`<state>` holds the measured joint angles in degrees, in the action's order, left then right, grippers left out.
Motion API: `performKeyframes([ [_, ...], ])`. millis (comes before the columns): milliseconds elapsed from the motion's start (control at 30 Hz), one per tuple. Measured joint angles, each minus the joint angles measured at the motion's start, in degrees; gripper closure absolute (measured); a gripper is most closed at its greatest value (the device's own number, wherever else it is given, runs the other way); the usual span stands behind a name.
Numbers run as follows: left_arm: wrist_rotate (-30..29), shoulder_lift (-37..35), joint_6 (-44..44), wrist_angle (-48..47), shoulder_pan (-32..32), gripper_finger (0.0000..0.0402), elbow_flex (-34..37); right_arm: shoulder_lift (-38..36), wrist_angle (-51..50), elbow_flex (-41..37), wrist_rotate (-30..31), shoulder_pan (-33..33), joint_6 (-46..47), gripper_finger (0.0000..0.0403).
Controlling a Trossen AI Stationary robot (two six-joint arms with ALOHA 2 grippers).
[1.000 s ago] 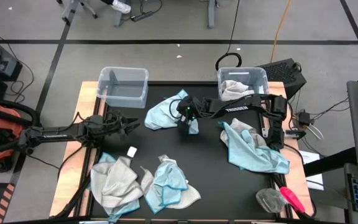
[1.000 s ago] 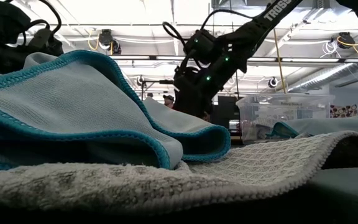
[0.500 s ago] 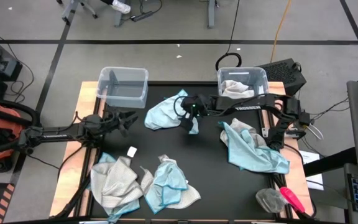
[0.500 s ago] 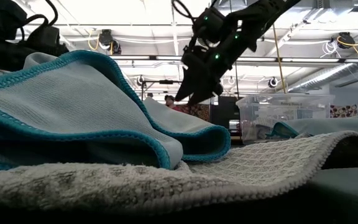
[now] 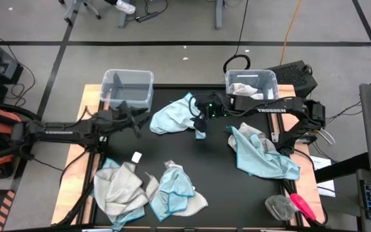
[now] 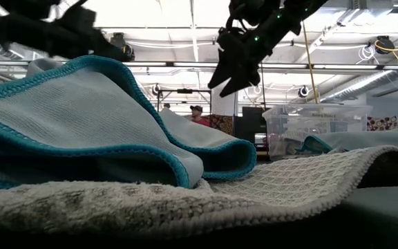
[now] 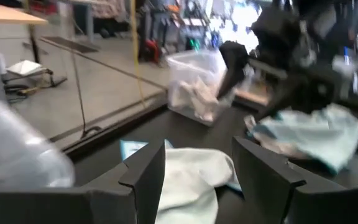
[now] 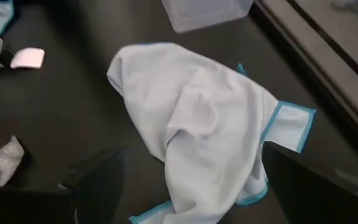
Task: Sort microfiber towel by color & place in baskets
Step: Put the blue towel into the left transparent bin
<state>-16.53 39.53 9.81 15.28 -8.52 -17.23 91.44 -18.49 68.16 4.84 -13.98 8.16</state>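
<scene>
Black worktop [image 5: 205, 187] crowded with towels. I see blue-edged towel [image 5: 171, 115] crumpled directly below and just ahead of right tool [image 5: 197, 118], fingers spread, empty; long axis runs toward left tool [image 5: 136, 124], also spread and empty, just beside it on opposite side. Right tool nearer, I judge. Empty left basket [image 5: 128, 89] behind left tool; right basket [image 5: 251, 85] holds grey towel. Nothing blocks descent. More towels lie well apart.

An industrial lab: exposed ceiling ducts [image 6: 365, 86], taped concrete floor [image 5: 192, 58], and cluttered workbenches [image 7: 5, 15].
</scene>
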Motion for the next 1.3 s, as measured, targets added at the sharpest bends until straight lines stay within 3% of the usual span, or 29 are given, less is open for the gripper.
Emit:
performKeyframes([
  [267,1.98,23.53,-2.58,0.06,-2.6,0.021,-12.98,-4.2,-2.92,0.0,-0.12,0.18,-0.25,0.0051],
  [367,5.36,31.29,-1.07,-0.03,-4.95,0.0204,-16.32,-6.25,-6.24,0.0,-0.13,0.62,-0.26,0.0051],
  [567,10.65,44.09,-2.08,-0.02,-7.08,0.0145,-22.31,-9.78,-12.81,0.0,0.04,2.24,-0.31,0.0051],
  [733,10.64,53.55,-2.29,-0.25,-8.32,0.0087,-27.21,-11.92,-17.25,0.0,0.19,3.97,-0.4,0.0051],
  [867,8.97,60.6,-2.82,-3.32,-8.77,0.0065,-31.46,-13.33,-19.74,0.0,1.29,5.36,-0.88,0.0051],
  [1133,10.32,71.64,0.52,-14.99,-8.74,0.0067,-41.09,-15.05,-21.99,-0.04,1.45,6.38,-1.9,0.0051],
  [1200,11.63,73.57,3.05,-18.63,-8.76,0.0084,-43.15,-15.18,-22.48,-0.04,1.49,6.38,-2.43,0.0051],
  [1300,13.96,74.6,4.32,-20.33,-8.75,0.0149,-44.17,-15.2,-22.74,-0.04,1.46,6.39,-2.87,0.0051],
])
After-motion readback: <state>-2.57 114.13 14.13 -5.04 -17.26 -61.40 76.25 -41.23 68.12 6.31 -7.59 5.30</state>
